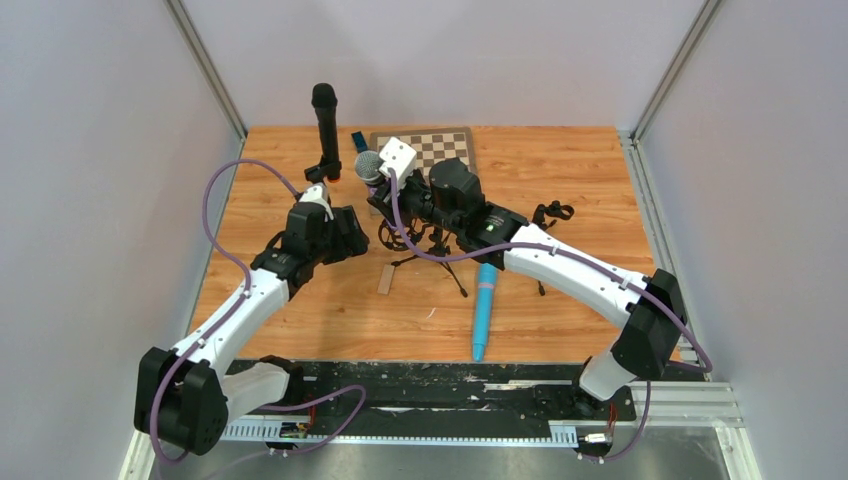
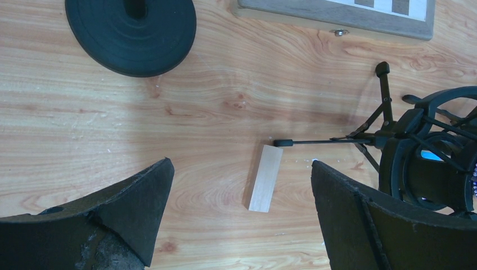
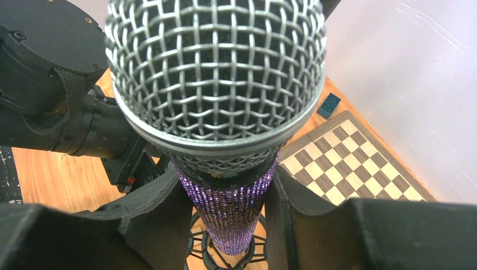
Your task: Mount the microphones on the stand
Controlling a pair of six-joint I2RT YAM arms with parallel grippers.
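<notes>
Closest to the right wrist camera, the silver grille (image 3: 216, 73) of the purple microphone (image 3: 230, 214) fills the view. Its glittering body is clamped upright between the fingers of the right gripper (image 3: 225, 225). Directly below its lower end the ring of the shock mount (image 3: 225, 256) can be seen. The microphone is therefore judged to be held vertical so that it can be lowered tail-first into that cradle. Whether the tail has entered the ring cannot be told. The mount is carried on a small tripod (image 2: 332, 142), set near the middle of the surface (image 1: 580, 180) toward the far edge, just in front of the chessboard (image 1: 440, 148).

The left gripper (image 2: 239, 174) is spread wide with nothing in it. It is hung above a small wooden block (image 2: 265, 177) that lies just beside one tripod leg. It is judged to be placed there so that the stand can be steadied if required.

The black microphone (image 1: 326, 125) is stood upright, orange end down, on a round-based holder (image 2: 130, 34) toward the far-left corner, and is taken as already attached. The light blue microphone (image 1: 484, 310) is laid flat close to the near edge, well apart from both grippers, and is not yet mounted.
</notes>
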